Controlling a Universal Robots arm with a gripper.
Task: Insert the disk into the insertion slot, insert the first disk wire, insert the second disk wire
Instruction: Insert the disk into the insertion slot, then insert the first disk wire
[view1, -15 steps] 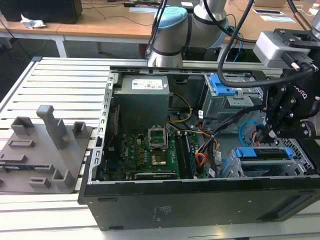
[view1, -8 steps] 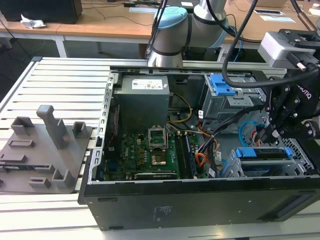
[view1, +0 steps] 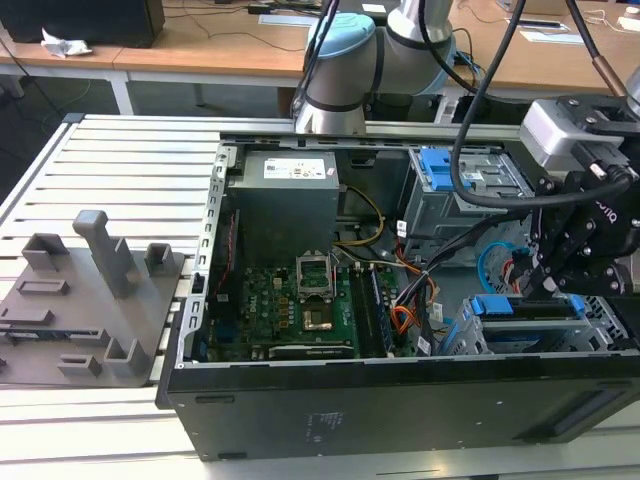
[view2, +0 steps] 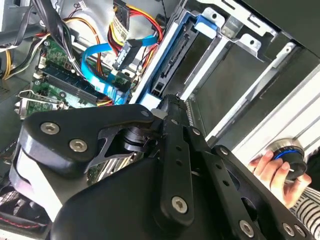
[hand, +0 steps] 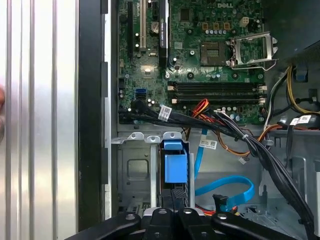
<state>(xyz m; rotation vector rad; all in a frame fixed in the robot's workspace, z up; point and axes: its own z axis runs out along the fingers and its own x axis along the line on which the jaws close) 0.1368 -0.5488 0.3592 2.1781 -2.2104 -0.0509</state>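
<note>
Seating seems the step in hand: the bright-blue-framed hard drive disk (hand: 175, 167) stands in the low grey sheet-metal insertion slot (hand: 134, 172) right at the tip of the black claw (hand: 175, 199), which is closed, and finishing would call for a straight, square push.

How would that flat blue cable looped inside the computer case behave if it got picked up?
Likely floppy: the blue cable lies in a loose curved loop, so it should bend and sag when lifted. It is a thin ribbon, so probably light. The black wire bundle runs beside it, so pulling might snag.
</note>
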